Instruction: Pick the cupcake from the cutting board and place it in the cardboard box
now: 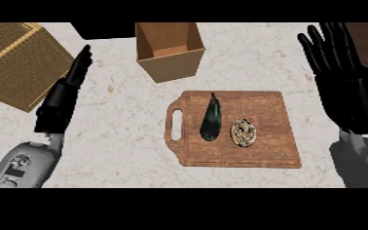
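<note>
The cupcake, pale and brown-swirled, lies on the wooden cutting board at its lower middle. Beyond the board's upper left corner stands the open cardboard box, with nothing visible inside. My right hand stands open at the right edge, fingers straight and pointing up, to the right of the board and apart from the cupcake. At the left, my left hand is open with fingers straight, edge-on, well away from the board.
A dark green eggplant lies on the board just left of the cupcake. A woven basket sits at the far left behind the left hand. A dark object stands at the back edge, left of the box.
</note>
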Available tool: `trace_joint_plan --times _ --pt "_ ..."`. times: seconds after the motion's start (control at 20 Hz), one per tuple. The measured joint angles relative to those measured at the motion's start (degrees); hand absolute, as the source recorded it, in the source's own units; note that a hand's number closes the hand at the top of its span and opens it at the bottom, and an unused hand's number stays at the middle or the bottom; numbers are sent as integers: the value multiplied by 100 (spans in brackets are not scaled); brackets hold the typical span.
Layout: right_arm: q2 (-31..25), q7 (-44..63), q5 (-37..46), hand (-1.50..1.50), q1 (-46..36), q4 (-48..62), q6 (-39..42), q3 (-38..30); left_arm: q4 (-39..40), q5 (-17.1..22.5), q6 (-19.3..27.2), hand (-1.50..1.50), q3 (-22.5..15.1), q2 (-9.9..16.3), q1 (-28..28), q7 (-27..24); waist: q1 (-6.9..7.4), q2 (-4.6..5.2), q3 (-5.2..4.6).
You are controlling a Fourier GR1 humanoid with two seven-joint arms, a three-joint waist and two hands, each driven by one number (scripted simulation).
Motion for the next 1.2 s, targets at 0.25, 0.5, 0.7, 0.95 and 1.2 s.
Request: trace_joint_plan --times 0.25,0.5,0.7,0.95,1.2 --pt "174 -50 -69 -150 -321 211 498 385 259 -72 68 0 66 -69 241 2 366 99 -40" --pt "-166 -14 1212 -150 -413 745 230 781 370 -18 162 0 92 -126 688 219 511 114 -81" --pt "356 -768 1437 -150 -282 1770 130 821 327 -1 180 0 171 -179 915 301 477 127 -62" --pt "-64 -1402 1986 -150 -513 2443 652 854 236 -100 238 0 184 -309 1133 354 432 119 -58" --pt "-994 -1232 2861 -150 -945 2425 1056 1163 185 -101 226 0 229 -298 1233 359 430 104 -64"
